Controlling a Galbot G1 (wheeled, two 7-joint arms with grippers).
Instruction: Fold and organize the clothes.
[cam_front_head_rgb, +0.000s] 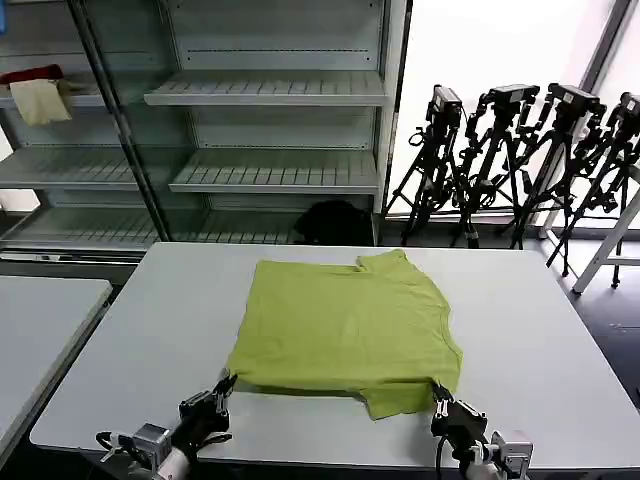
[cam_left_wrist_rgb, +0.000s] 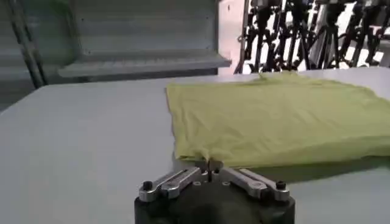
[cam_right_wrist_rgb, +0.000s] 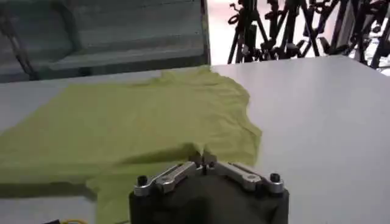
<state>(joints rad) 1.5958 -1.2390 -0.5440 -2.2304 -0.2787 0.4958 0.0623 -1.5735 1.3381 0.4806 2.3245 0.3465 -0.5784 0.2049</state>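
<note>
Both grippers (cam_front_head_rgb: 228, 381) (cam_front_head_rgb: 437, 400) pinch the T-shirt's (cam_front_head_rgb: 345, 325) near edge.

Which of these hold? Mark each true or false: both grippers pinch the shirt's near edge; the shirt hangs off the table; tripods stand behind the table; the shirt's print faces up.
1. Both grippers pinch the near edge: true. The left gripper and the right gripper are each shut on the shirt.
2. Shirt hangs off the table: false, it lies wholly on top.
3. Tripods stand behind: true.
4. Print faces up: false, plain green shows.
</note>
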